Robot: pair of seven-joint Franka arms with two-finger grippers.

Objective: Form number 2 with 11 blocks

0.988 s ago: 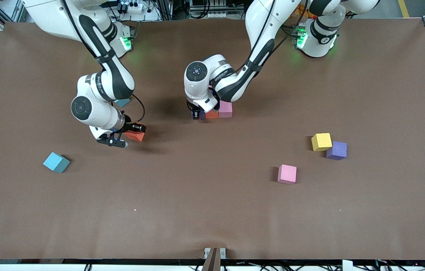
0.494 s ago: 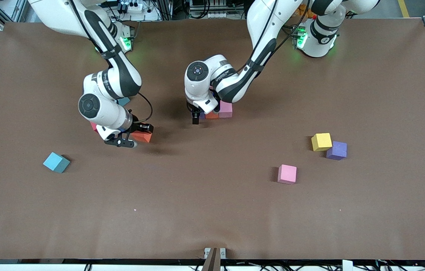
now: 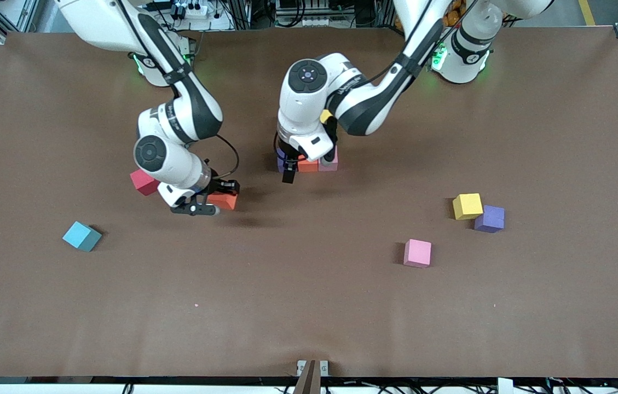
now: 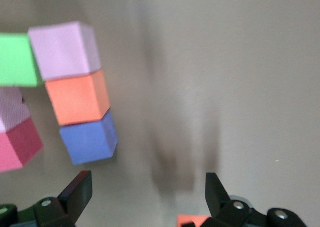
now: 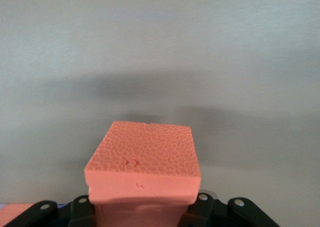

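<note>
The number 2 stands partly built: a row of a purple cube (image 3: 282, 163), an orange cube (image 3: 309, 165) and a pink cube (image 3: 330, 160), largely hidden under the left arm. The left wrist view shows that row as pink (image 4: 62, 49), orange (image 4: 77, 98) and purple (image 4: 89, 139), with a green cube (image 4: 17, 59), a pink cube (image 4: 11, 109) and a red cube (image 4: 17, 147) beside it. My left gripper (image 3: 289, 171) (image 4: 147, 189) hangs open and empty well above the purple cube. My right gripper (image 3: 213, 198) (image 5: 142, 209) is shut on another orange block (image 3: 224, 201) (image 5: 145, 159).
A loose red block (image 3: 144, 181) lies beside the right arm's wrist. A yellow block (image 3: 467, 206), a purple block (image 3: 489, 219) and a pink block (image 3: 417, 253) lie toward the left arm's end. A light-blue cube (image 3: 82, 236) sits toward the right arm's end.
The left gripper opened, let go of the purple cube and rose. The right arm carried its orange block toward the row, uncovering the red block.
</note>
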